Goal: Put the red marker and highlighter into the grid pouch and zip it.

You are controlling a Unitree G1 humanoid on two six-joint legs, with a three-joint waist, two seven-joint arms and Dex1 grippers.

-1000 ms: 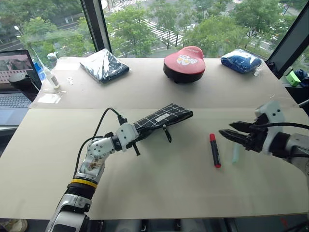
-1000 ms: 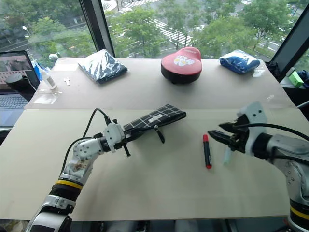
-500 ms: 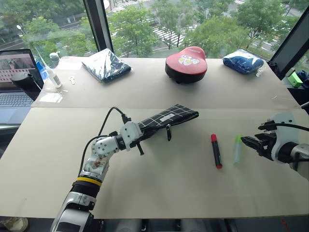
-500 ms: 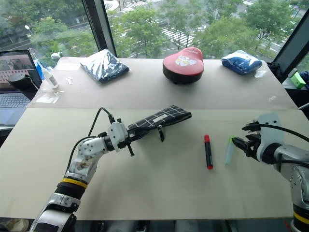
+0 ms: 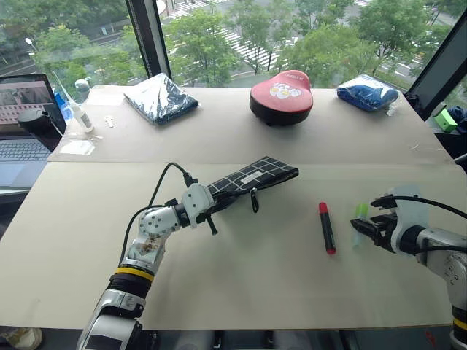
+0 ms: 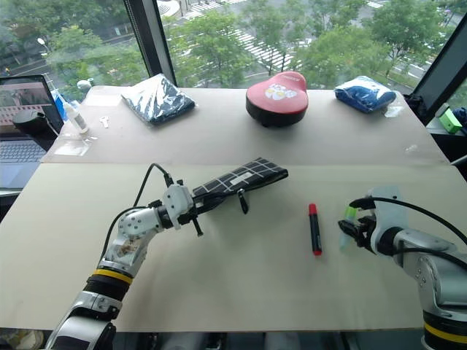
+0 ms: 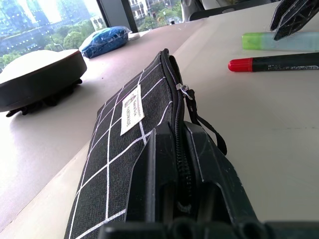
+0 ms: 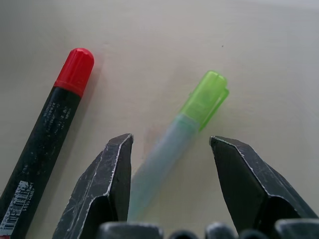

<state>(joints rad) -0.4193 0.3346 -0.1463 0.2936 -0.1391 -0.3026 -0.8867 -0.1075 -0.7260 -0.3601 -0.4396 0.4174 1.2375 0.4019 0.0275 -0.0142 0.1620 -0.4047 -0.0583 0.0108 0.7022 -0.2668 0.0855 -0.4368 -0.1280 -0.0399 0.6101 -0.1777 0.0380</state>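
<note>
The right gripper (image 5: pixel 363 227) has come down and swung out toward the table's right side. A second ago it hung higher and pointed across at the red marker. Now it sits low at the highlighter, with its two black fingers spread apart, one on each side of the pale barrel. They are not squeezing it yet. The left gripper has not moved.

The big tan table (image 5: pixel 241 292) holds everything. At 12 o'clock on it, far back, sits a red rounded case (image 5: pixel 281 95). At about 10 o'clock is a dark wrapped bundle (image 5: pixel 160 98), and at about 2 o'clock is a blue bundle (image 5: pixel 367 91). A laptop (image 5: pixel 22 120) stands off the table at 9 o'clock.

The grid pouch (image 5: pixel 248 180) lies near the middle of the table. It is black with white lines and a small white label. The left gripper (image 5: pixel 209 205) is clamped shut on the near end of the pouch, right along the zipper. The pouch points away from it toward 2 o'clock. The zipper strap (image 7: pixel 207 130) hangs loose off the side.

The red marker (image 5: pixel 325 227) lies flat at 3 o'clock from the pouch, well apart from it. Its red cap points to 12 o'clock.

The highlighter (image 8: pixel 177 137) lies flat just beside the marker, at its 3 o'clock. Its green cap points to 12 o'clock too. The two pens do not touch.
</note>
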